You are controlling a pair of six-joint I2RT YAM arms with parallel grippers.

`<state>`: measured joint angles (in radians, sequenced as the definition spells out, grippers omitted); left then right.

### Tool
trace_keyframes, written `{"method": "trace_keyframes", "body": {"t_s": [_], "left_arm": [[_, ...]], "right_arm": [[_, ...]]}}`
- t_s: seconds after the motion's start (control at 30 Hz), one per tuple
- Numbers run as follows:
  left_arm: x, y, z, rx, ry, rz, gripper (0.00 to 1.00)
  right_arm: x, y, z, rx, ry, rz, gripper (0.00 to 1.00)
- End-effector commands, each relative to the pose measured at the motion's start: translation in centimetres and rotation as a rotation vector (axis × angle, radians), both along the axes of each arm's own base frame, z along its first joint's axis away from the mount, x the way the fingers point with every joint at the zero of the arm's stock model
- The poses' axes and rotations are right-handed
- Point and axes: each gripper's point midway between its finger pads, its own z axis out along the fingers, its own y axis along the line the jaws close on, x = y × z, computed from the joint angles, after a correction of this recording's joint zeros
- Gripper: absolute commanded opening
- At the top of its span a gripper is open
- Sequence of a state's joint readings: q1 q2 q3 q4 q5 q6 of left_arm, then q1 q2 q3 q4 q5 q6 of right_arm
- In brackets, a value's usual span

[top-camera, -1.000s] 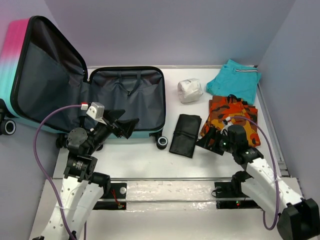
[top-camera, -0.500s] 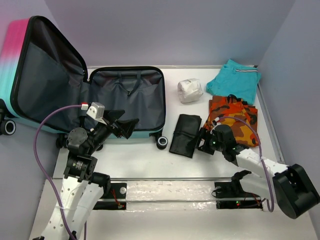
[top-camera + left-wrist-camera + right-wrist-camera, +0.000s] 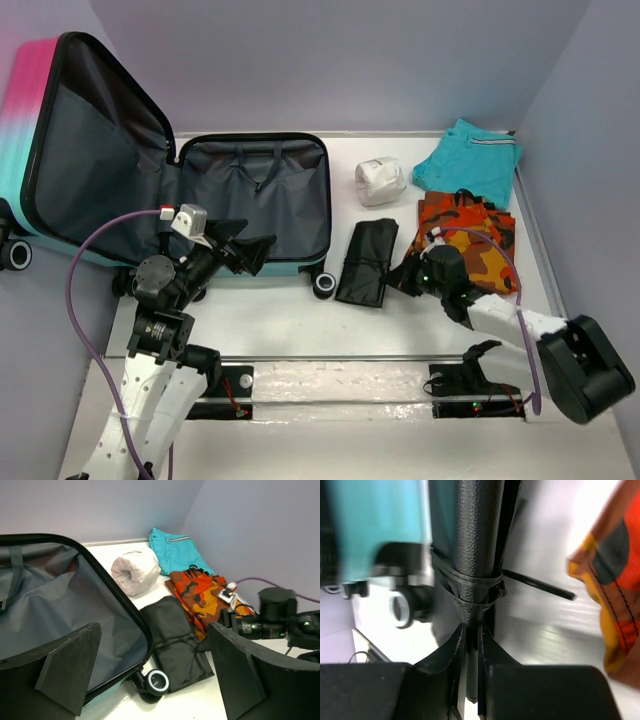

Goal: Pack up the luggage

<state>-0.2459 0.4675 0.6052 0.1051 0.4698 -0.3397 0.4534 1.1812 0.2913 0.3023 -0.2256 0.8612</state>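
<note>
A white table (image 3: 300, 320) sits between plain lavender walls. At upper left, the luggage (image 3: 255, 200) lies open, its pink-and-teal lid propped against the left wall, grey lining showing. The left gripper (image 3: 250, 240) hovers over its near edge, jaws spread wide. At centre lies a black rolled pouch (image 3: 367, 262); the right gripper (image 3: 402, 277) pinches its edge. Further right are a white bundle (image 3: 380, 181), an orange patterned garment (image 3: 470, 225) and, at upper right, a folded teal garment (image 3: 470, 160).

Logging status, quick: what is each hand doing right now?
Left hand: open, empty.
Right hand: closed on the black leather roll.
</note>
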Motion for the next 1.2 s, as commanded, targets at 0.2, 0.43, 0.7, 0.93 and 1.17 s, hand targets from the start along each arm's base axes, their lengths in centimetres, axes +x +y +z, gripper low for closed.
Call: {"method": "trace_keyframes", "body": {"t_s": [0.2,0.43,0.7,0.93,1.17], "left_arm": [[0.1,0.8,3.0,-0.053,-0.062,0.043,0.99],[0.8,2.1,2.9,-0.044,-0.055,0.118,0.99],[0.9,2.5,2.9,-0.032,-0.058,0.140,0.99],[0.7,2.4,3.0,-0.028,-0.065,0.130,0.99],[0.6,2.2,2.9,-0.028,-0.063,0.116,0.99]], "right_arm": [[3.1,1.1,20.7,0.057,-0.551,0.065,0.07],[6.3,10.6,26.5,0.187,-0.614,0.285,0.08],[14.9,12.1,23.2,-0.021,-0.560,0.269,0.91],[22.6,1.5,19.5,-0.330,-0.490,0.008,0.89],[28.0,-3.6,15.9,-0.658,-0.418,0.016,1.00]]}}
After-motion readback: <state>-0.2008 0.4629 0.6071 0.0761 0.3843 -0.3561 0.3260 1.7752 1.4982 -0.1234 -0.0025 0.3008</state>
